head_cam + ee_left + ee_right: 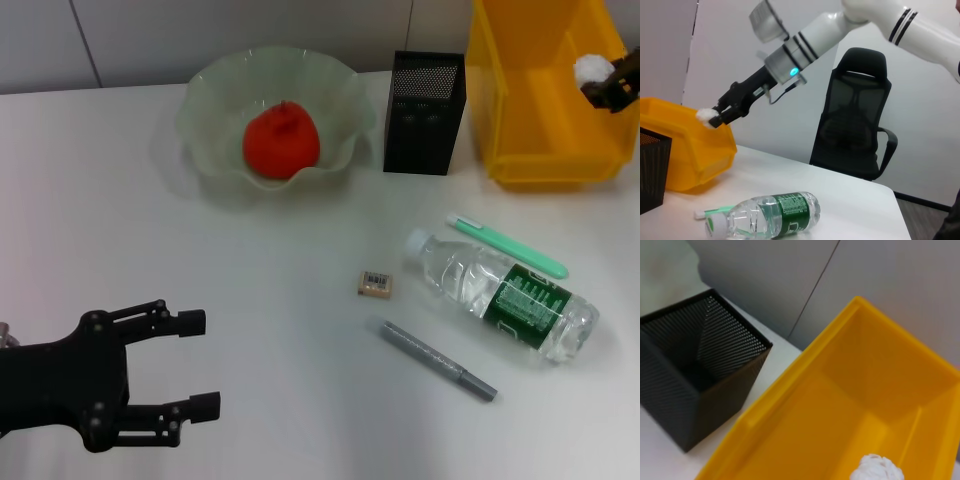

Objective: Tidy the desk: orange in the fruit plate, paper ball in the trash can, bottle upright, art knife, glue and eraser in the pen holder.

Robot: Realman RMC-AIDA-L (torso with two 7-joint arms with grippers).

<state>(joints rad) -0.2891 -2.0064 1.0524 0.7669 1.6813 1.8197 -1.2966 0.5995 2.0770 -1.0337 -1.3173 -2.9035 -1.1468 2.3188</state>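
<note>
At 7 o'clock in the head view, the black left gripper (200,363) rests low over the white table (250,420), its 2 fingers spread apart and holding nothing. Toward 4 o'clock the clear plastic bottle with a green label (505,297) lies on its side, a small beige eraser (375,283) just beside its cap end. At 11 o'clock the red-orange orange (281,141) sits inside the pale-green ruffled glass fruit plate (215,90), the black mesh pen holder (424,100) at 1. At 2 o'clock the right gripper (720,114), arm stretched forward, pinches the white paper ball (592,67) above the yellow plastic trash can (530,110).
</note>
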